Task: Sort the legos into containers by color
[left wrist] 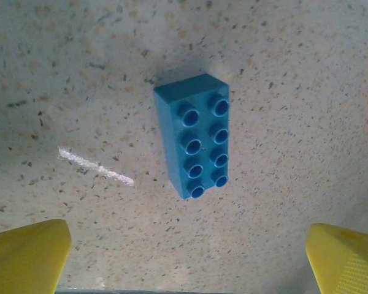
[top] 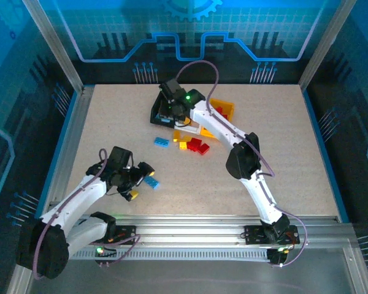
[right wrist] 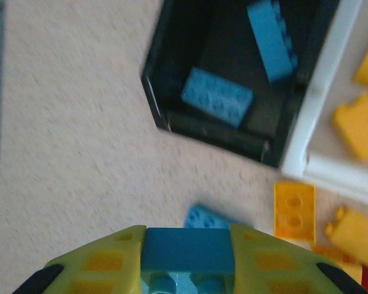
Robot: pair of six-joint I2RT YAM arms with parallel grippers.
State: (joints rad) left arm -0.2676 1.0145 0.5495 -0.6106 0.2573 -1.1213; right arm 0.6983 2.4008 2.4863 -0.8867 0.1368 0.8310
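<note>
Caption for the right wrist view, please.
Right claw shut on a blue brick, hovering near the black bin that holds two blue bricks.

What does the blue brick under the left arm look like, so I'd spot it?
Find the left arm's end effector at the front-left of the table. Beneath it lies a blue brick, eight studs in two rows. It lies alone, apart from the mixed pile by the containers.

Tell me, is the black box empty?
Not empty. In the right wrist view, one blue lego and a second blue lego lie inside the black bin.
</note>
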